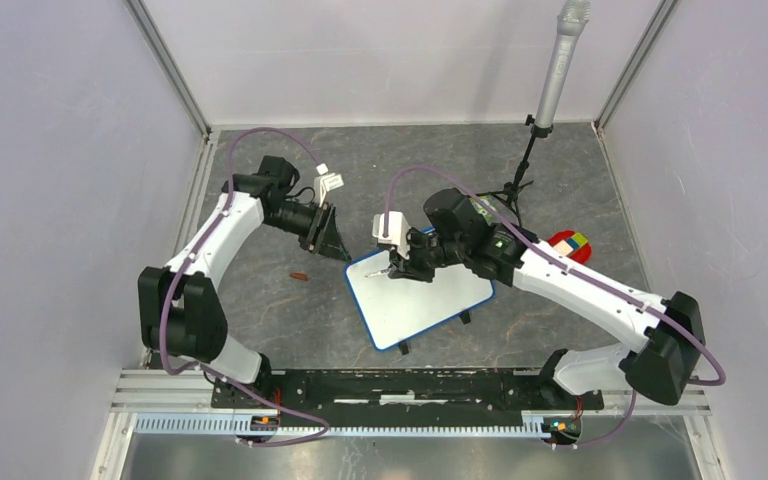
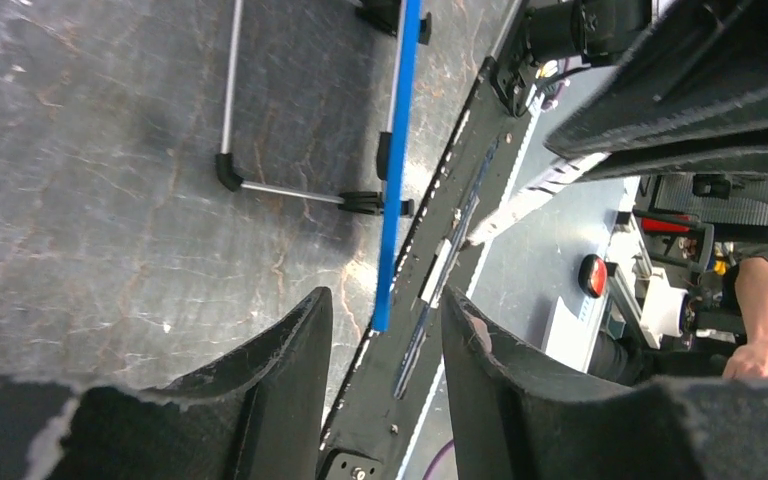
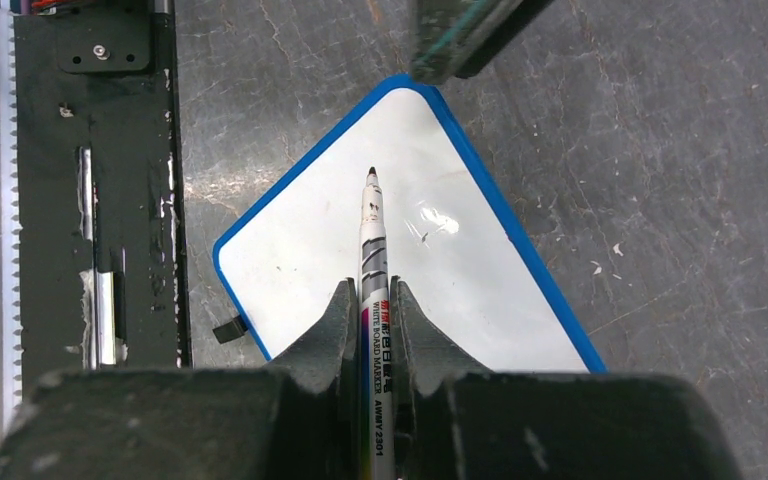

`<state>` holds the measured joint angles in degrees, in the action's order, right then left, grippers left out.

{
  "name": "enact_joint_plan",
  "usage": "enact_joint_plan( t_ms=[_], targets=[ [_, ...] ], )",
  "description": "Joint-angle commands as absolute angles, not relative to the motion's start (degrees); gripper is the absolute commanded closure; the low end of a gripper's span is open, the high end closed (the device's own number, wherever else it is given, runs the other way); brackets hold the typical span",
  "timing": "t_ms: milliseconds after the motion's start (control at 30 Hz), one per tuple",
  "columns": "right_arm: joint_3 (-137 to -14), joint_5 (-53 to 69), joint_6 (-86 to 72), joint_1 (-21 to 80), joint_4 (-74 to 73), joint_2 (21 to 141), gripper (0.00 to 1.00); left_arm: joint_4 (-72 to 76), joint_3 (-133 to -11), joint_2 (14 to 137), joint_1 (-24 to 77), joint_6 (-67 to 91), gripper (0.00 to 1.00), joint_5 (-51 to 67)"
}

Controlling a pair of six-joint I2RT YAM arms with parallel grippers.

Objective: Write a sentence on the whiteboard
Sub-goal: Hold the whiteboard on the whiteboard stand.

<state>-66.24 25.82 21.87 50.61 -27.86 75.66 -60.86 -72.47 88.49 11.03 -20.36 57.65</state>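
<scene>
Right wrist: right end effector (image 3: 371, 288) clenched on marker (image 3: 371, 225), tip over blank whiteboard (image 3: 300, 250), ready to write; left end effector (image 2: 385, 300) released.

**Three views, one board**

The top camera looked down from high up, well back. The right wrist camera peered close along its marker (image 3: 373, 250) onto the whiteboard (image 3: 290, 250). The left wrist camera, low over the table (image 2: 90, 200), caught only the board's blue edge.

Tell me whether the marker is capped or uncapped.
Uncapped. The whiteboard marker clamped in the right pincer shows its bare dark tip, which points out over the blank whiteboard. No cap sits on that end.
</scene>
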Motion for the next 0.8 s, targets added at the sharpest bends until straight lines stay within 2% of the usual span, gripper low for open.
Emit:
enact_joint_plan(
  t_ms=[0, 300, 433, 600, 767],
  targets=[
    [-68.27, 24.64, 19.65, 51.39, -24.03, 77.18, 1.00, -59.10, -69.51, 85.52, 11.70, -18.97, 0.49, 60.90],
    [-70.21, 24.85, 18.20, 52.16, -23.20, 80.05, 1.00, -58.10, -69.70, 88.32, 11.78, -18.53, 0.53, 61.87],
    [-70.96, 24.82, 17.68, 52.20, -22.83, 80.28, 1.00, -58.10, -69.70, 88.62, 11.78, -18.89, 0.60, 62.13],
    [-71.28, 24.86, 17.40, 52.22, -22.62, 80.78, 1.00, -58.17, -69.96, 89.05, 11.87, -19.07, 0.77, 62.66],
    [-71.10, 24.52, 17.49, 52.20, -22.68, 81.08, 1.00, -58.14, -70.16, 89.36, 11.87, -19.17, 0.85, 63.06]
  ],
)
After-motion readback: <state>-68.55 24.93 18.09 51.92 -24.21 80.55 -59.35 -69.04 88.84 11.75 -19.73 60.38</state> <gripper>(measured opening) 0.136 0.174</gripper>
